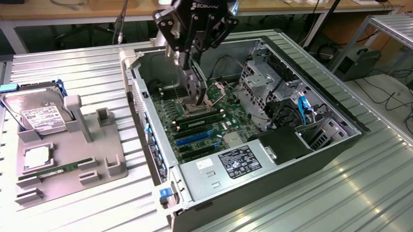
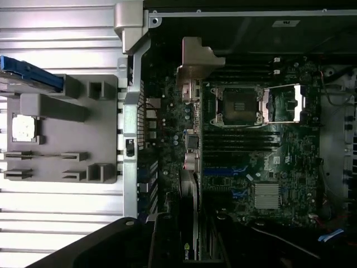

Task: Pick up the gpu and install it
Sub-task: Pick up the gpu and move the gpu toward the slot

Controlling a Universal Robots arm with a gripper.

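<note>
The gpu [image 1: 195, 89] hangs on edge straight below the gripper [image 1: 187, 57], its upper edge pinched between the fingers; it is over the open computer case [image 1: 271, 193], high above the motherboard [image 1: 216, 121]; it touches no slot. In the wrist view the gpu [image 2: 189, 223] shows edge-on as a narrow dark strip, one end cut off by the frame; its silvery bracket [image 2: 195, 58] lies toward the case's wall.
</note>
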